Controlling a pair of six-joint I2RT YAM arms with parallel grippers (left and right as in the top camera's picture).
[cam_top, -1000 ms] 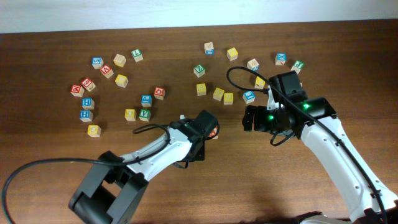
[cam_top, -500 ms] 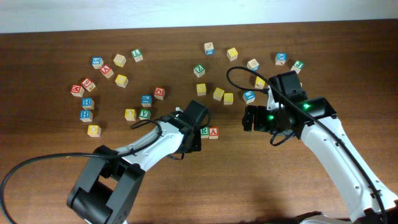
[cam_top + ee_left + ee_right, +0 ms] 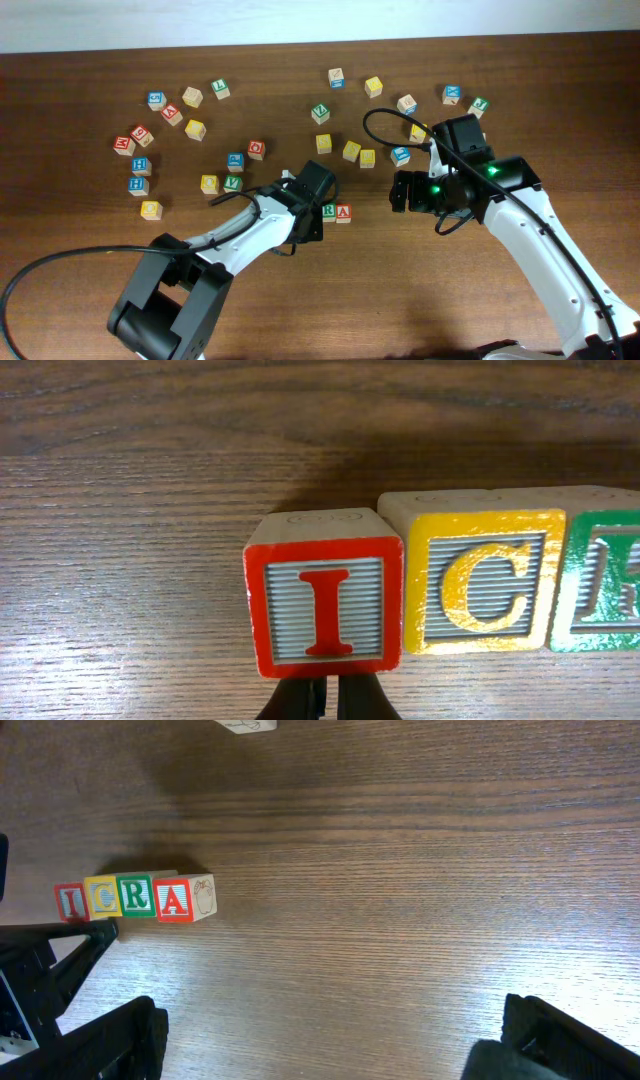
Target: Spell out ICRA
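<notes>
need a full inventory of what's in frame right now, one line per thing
I cube: one, red face, first in the row at mid-table.
C cube: one, yellow face, second, flush against the I.
R cube: one, green face, third in the row.
A cube: one, red face, last in the row.
loose cubes: about two dozen, red, blue, yellow, green and plain, scattered along the far side.
table: one, dark brown wood.
cables: two, black, one trailing each arm.
left tool: one, black, shut, just in front of the I cube.
right tool: one, black, open, empty, off the A end of the row.
</notes>
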